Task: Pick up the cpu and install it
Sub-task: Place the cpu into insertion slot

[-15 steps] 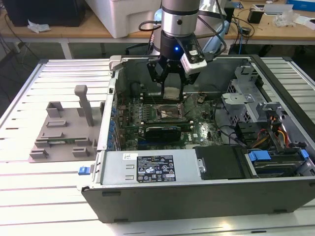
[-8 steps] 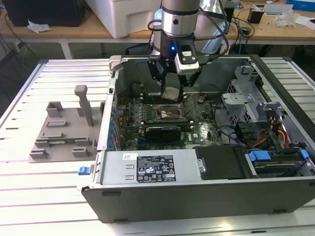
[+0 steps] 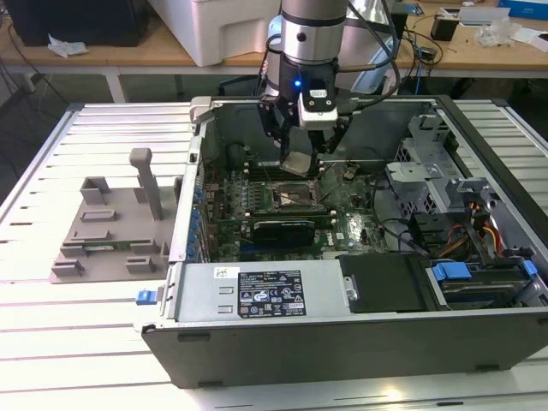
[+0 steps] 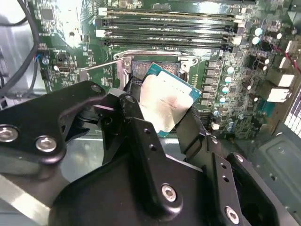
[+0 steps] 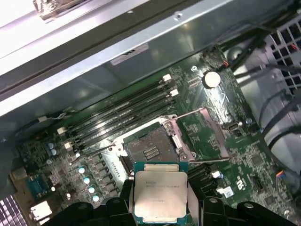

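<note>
My gripper (image 3: pixel 301 163) hangs inside the open computer case, shut on the cpu (image 3: pixel 300 163), a flat square chip with a silvery top. In both wrist views the cpu (image 4: pixel 168 104) (image 5: pixel 160 194) sits between the black fingers (image 4: pixel 136 120), held by its edges. It hovers above the motherboard, over the open socket (image 5: pixel 148 150), whose metal load frame (image 5: pixel 207 136) is swung open to one side. In the exterior view the socket (image 3: pixel 295 199) lies just below the chip.
Memory slots (image 5: pixel 117 117) run beside the socket. A black expansion card (image 3: pixel 282 229) lies in front of it. Drive bays and cables (image 3: pixel 462 231) crowd the exterior view's right. A grey fixture tray (image 3: pixel 111 231) rests on the slatted table at the exterior view's left.
</note>
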`<state>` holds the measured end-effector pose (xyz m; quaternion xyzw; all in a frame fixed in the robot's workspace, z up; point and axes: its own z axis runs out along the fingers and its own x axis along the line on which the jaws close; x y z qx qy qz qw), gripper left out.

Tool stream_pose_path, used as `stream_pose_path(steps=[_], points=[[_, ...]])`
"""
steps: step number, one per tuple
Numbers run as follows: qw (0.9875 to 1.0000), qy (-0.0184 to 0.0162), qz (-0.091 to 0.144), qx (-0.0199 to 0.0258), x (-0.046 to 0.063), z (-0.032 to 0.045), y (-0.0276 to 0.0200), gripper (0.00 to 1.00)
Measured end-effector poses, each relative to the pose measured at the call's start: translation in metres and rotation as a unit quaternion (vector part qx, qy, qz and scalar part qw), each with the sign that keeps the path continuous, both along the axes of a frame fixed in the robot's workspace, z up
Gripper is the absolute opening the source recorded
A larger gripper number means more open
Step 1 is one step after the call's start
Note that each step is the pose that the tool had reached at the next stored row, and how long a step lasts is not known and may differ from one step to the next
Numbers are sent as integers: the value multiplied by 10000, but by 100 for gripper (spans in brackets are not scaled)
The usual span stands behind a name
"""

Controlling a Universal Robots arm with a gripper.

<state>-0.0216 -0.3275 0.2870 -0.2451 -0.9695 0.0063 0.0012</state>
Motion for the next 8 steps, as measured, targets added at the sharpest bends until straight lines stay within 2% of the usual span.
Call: stream_pose_path(steps=[3, 5, 8], points=[[9997, 0, -254, -19, 0, -1, 0, 54], [9986, 0, -531, -39, 0, -2, 0, 54], [9971, 0, -759, -56, 0, -2, 0, 54]])
